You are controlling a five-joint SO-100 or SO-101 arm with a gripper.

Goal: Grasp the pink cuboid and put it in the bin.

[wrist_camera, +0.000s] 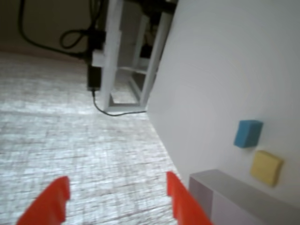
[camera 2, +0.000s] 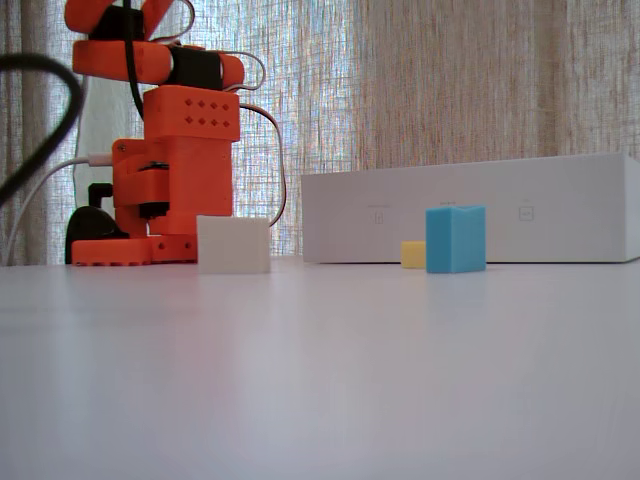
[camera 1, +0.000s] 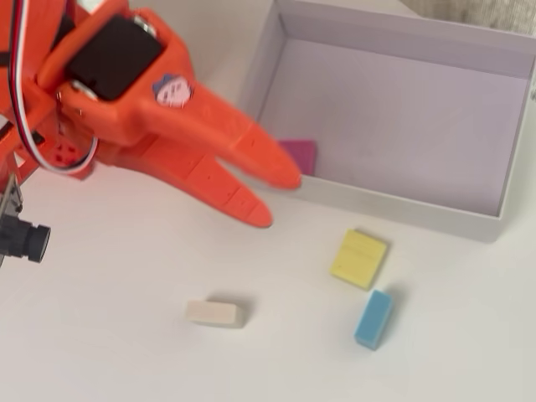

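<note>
In the overhead view the pink cuboid [camera 1: 301, 156] shows at the near-left corner of the white bin [camera 1: 402, 205]. It seems to lie inside on the lavender floor, and an orange finger covers its left part. My gripper [camera 1: 275, 198] hovers above that corner, open, with nothing between its fingers. The wrist view also shows the gripper [wrist_camera: 116, 180] open and empty, with the bin's grey corner [wrist_camera: 225, 192] at the lower right; the pink cuboid is out of that view. From the fixed view only the bin's white outer wall [camera 2: 470, 210] can be seen.
On the table in front of the bin lie a yellow block [camera 1: 359, 259], a blue block [camera 1: 373, 319] and a cream block [camera 1: 214, 313]. The arm's orange base [camera 2: 165, 160] stands at the left of the fixed view, with cables trailing from it.
</note>
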